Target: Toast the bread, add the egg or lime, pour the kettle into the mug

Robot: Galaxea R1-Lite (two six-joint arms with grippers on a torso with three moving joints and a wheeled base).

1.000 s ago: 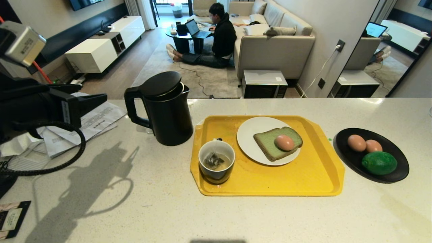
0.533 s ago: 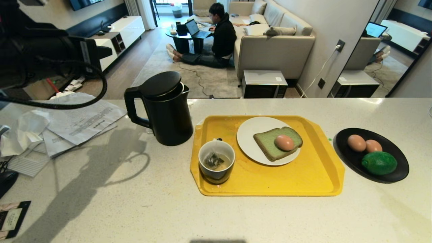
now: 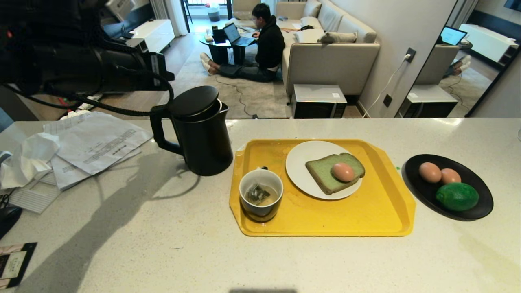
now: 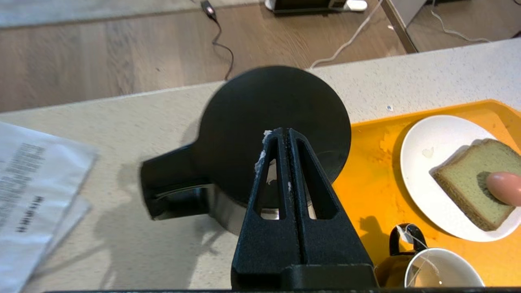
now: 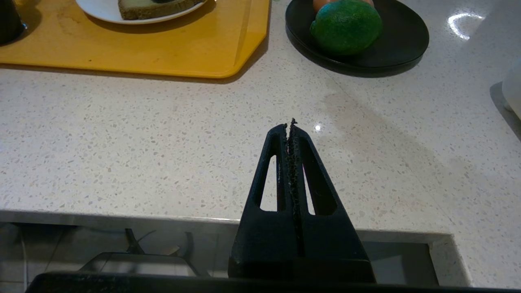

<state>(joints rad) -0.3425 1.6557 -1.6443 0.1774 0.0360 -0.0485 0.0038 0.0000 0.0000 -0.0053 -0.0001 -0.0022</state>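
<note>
The black kettle (image 3: 199,130) stands on the counter left of the yellow tray (image 3: 366,219), its lid sitting slightly tilted. My left gripper (image 3: 171,75) hovers shut and empty above the kettle; in the left wrist view its tips (image 4: 283,131) lie over the lid (image 4: 268,106). On the tray, the mug (image 3: 261,195) holds a tea bag. Beside it, the green bread (image 3: 323,175) lies on a white plate (image 3: 301,162) with an egg (image 3: 343,171) on top. The lime (image 3: 457,196) and two eggs (image 3: 430,172) rest on a black plate (image 3: 480,207). My right gripper (image 5: 290,125) is shut, low by the counter's near edge.
Loose papers (image 3: 93,142) and crumpled tissue lie at the counter's left, and a dark card (image 3: 14,264) sits at the near left corner. Beyond the counter's far edge a person (image 3: 268,44) sits on the floor with a laptop, next to a sofa.
My left arm has swung from the left side of the counter and rightward, and now reaches over the kettle. Nothing on the counter has moved.
</note>
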